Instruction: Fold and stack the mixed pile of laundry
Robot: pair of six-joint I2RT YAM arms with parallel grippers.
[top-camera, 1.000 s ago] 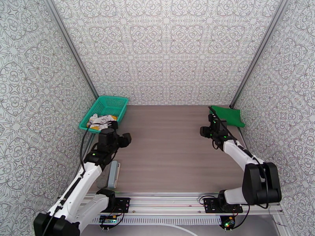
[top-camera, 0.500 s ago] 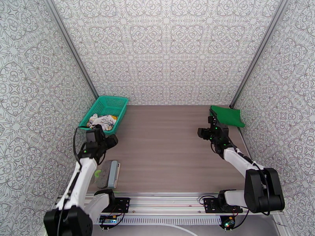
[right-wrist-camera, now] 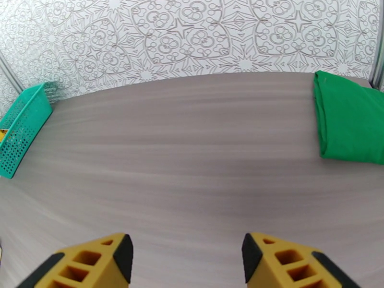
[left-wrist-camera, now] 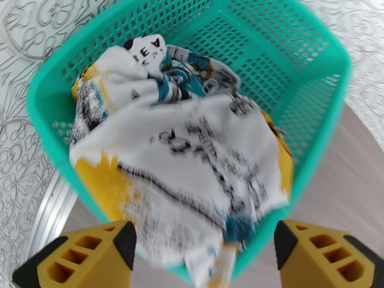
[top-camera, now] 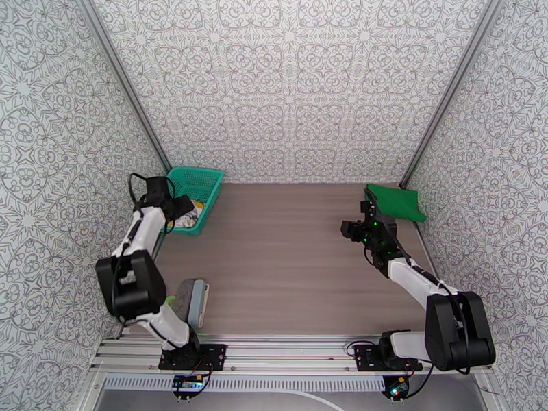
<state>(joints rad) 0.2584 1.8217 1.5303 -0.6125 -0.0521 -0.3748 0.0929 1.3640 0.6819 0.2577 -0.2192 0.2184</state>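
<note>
A crumpled white garment (left-wrist-camera: 192, 154) with teal, yellow and black print lies in the teal mesh basket (left-wrist-camera: 331, 92) at the table's far left. My left gripper (left-wrist-camera: 204, 253) hovers open just above its near end, yellow fingertips (left-wrist-camera: 91, 258) either side, nothing held. In the top view the left gripper (top-camera: 177, 205) sits over the basket (top-camera: 205, 181). The green shirt (top-camera: 396, 201) lies folded flat at the far right corner. My right gripper (top-camera: 366, 220) hangs open and unloaded just left of it, with the shirt (right-wrist-camera: 350, 121) ahead and to the right.
A grey and pale blue flat object (top-camera: 193, 303) lies by the left arm's base. Patterned walls and metal posts close in the table on three sides. Bare wood-grain table (top-camera: 288, 255) stretches between basket and shirt.
My left arm swung from just in front of the basket to over its near end. The right gripper shifted only slightly.
</note>
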